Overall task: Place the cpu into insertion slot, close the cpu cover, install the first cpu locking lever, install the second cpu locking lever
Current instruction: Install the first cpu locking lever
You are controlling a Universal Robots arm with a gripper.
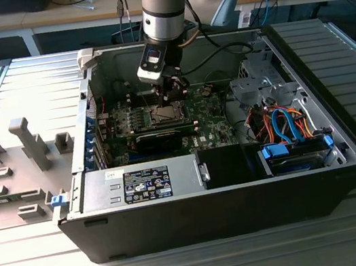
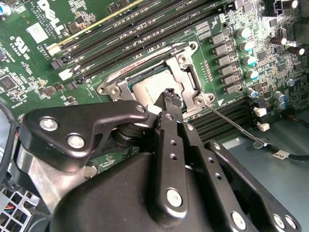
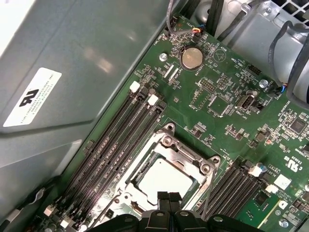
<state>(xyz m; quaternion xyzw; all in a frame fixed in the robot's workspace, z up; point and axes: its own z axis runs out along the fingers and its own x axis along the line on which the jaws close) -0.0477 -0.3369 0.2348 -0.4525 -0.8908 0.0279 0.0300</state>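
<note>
The cpu (image 3: 161, 176) lies flat in its socket on the green motherboard (image 3: 227, 104), its silver-grey top showing through the window of the cpu cover (image 3: 186, 147). The cover (image 2: 186, 72) is folded down around the chip (image 2: 145, 92). My gripper (image 3: 169, 197) hovers just above the edge of the socket with its fingertips pressed together, holding nothing. In the exterior view the gripper (image 1: 167, 100) reaches down into the open computer case over the socket (image 1: 163, 113). A thin metal locking lever (image 2: 231, 124) sticks out from one socket corner across the memory slots, and the lever (image 3: 209, 186) angles away from the socket's side.
Black memory slots (image 3: 120, 140) flank the socket. The case wall (image 1: 92, 93) is at the exterior view's left. A power supply box (image 1: 142, 183) sits in front, and a drive cage with blue and orange cables (image 1: 286, 121) at the right. Grey fixtures (image 1: 28, 142) stand beside the case.
</note>
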